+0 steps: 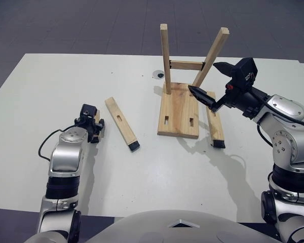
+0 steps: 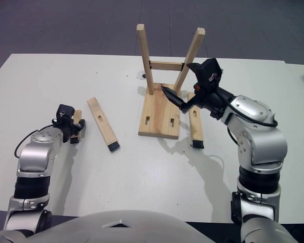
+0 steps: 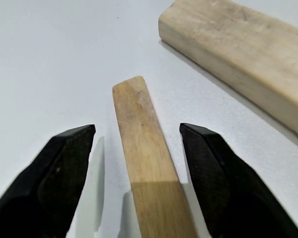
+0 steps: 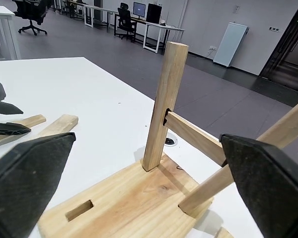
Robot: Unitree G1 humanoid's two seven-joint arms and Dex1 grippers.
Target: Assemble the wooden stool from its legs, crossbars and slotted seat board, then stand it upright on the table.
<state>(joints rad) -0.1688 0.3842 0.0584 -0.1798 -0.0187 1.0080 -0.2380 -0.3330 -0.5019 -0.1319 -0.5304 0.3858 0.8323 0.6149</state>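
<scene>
Near the left edge of the table (image 1: 50,81), about halfway back, the left gripper (image 3: 137,129) sits low over the surface. Its two black fingers (image 3: 64,163) are spread moderately apart, one on each side of a short loose crossbar (image 3: 144,163). Bare table shows between each finger and the wood, so it grips nothing. The crossbar lies flat on the table. Just beside it, toward the middle, lies a loose leg (image 1: 121,124), also flat. It has a slot in its upper face, and a black joint on the end toward the near edge.

Toward the right side of the table, the right gripper (image 1: 202,77) hangs in the air with its fingers wide apart and nothing between them. It is above the right-hand edge of the slotted seat board (image 1: 178,109).

The seat board lies flat near the middle of the table, closer to the far edge. Two legs rise from its far end. The left standing leg (image 1: 165,58) is close to upright, and the right standing leg (image 1: 211,55) leans outward to the right. A fitted crossbar (image 1: 186,65) joins them partway up. Two slots (image 1: 166,120) at the board's near end are unfilled.

A second loose leg (image 1: 215,126) lies flat just beside the board's right edge, below the right gripper, with its black joint end pointing at the near edge. A small round hole (image 1: 158,75) shows in the table, beyond the board's far left corner.
</scene>
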